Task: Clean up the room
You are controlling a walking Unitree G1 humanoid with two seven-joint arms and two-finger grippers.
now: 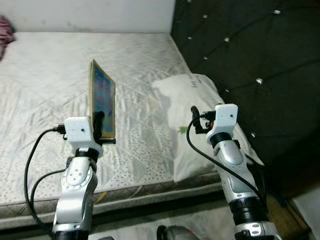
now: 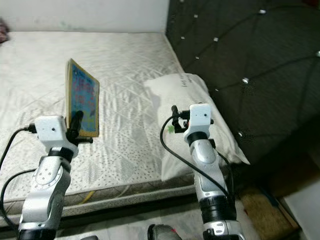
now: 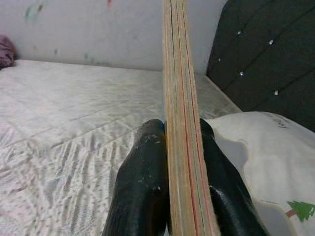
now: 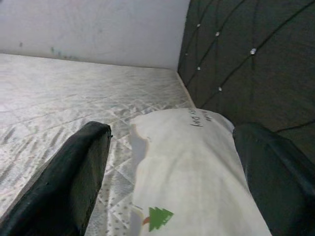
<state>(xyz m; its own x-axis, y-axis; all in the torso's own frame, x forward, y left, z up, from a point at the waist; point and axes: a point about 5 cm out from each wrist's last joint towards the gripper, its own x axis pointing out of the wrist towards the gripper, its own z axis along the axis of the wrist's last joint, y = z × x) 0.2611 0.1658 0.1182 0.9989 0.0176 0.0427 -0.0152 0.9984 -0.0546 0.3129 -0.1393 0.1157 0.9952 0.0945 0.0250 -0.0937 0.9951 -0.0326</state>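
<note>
A bare quilted mattress (image 1: 60, 90) fills the room's near side, meeting a dark tufted headboard (image 1: 250, 55) on the right. Nearest, the left gripper (image 3: 183, 162) is clamped on a thin picture book (image 1: 102, 97), held upright on edge above the mattress. The right gripper (image 4: 177, 172) hovers with fingers spread wide, gripping nothing, over a white pillow (image 1: 192, 115) against the headboard. At the far left edge lies pink cloth (image 1: 5, 32).
</note>
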